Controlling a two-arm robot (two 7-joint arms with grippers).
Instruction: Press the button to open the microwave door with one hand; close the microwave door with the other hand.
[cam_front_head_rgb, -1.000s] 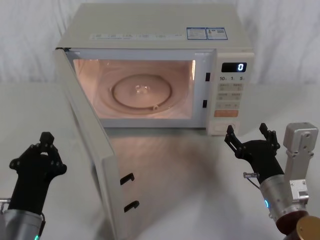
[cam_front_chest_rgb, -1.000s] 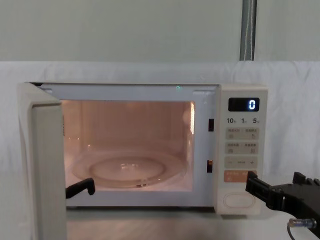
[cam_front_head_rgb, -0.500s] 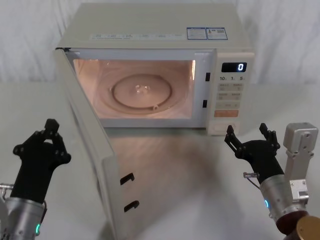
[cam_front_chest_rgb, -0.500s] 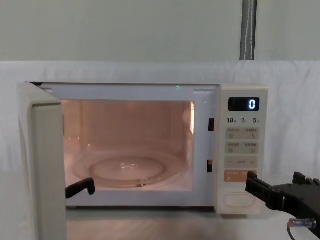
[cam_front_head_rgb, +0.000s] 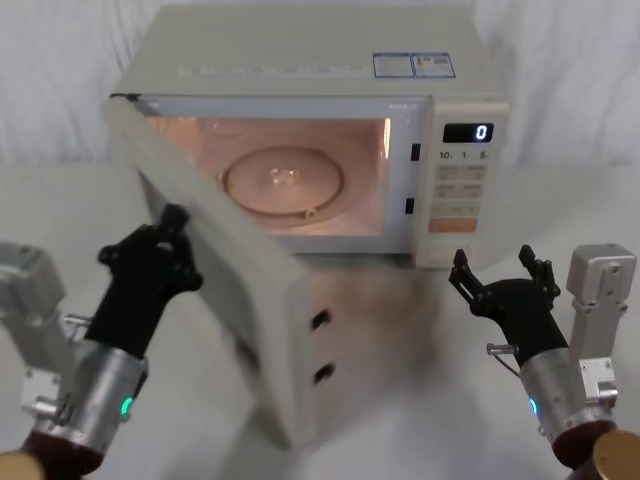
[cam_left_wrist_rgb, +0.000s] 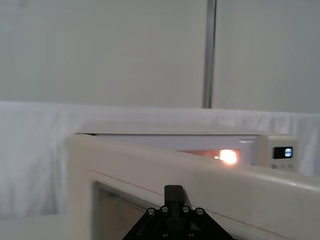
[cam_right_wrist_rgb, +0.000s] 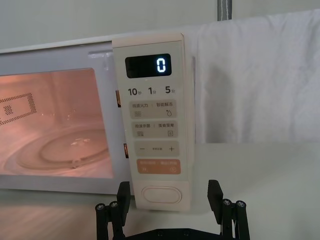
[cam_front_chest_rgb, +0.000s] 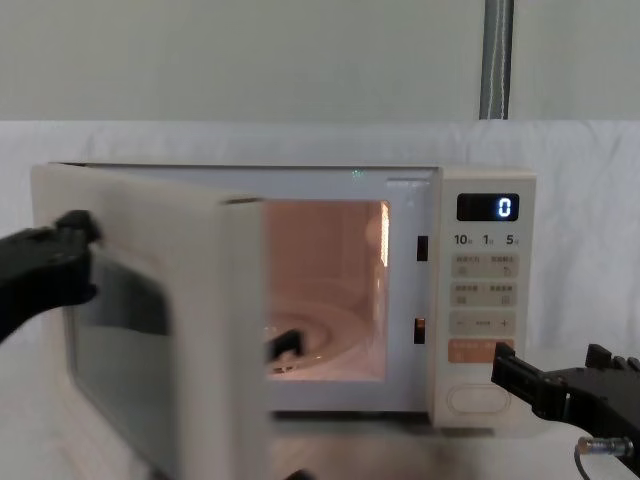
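The cream microwave (cam_front_head_rgb: 300, 50) stands at the back of the table with its cavity lit and its display reading 0. The microwave door (cam_front_head_rgb: 230, 270) hangs about half open, swung out to the left. My left gripper (cam_front_head_rgb: 172, 220) is shut, its tip against the outer face of the door (cam_front_chest_rgb: 150, 330), near the top edge in the left wrist view (cam_left_wrist_rgb: 173, 191). My right gripper (cam_front_head_rgb: 493, 262) is open and holds nothing, a short way in front of the control panel. The oval button (cam_right_wrist_rgb: 161, 194) sits at the panel's bottom, between the right fingers (cam_right_wrist_rgb: 215, 190) in that view.
White cloth covers the table (cam_front_head_rgb: 400, 380) and the wall behind. A glass turntable (cam_front_head_rgb: 283, 178) lies inside the cavity. Two door latches (cam_front_head_rgb: 320, 345) stick out of the door's free edge. An orange key (cam_right_wrist_rgb: 157, 166) sits just above the button.
My left gripper has moved forward and right onto the door, and the door has swung from wide open to about half open. The right gripper has stayed in place.
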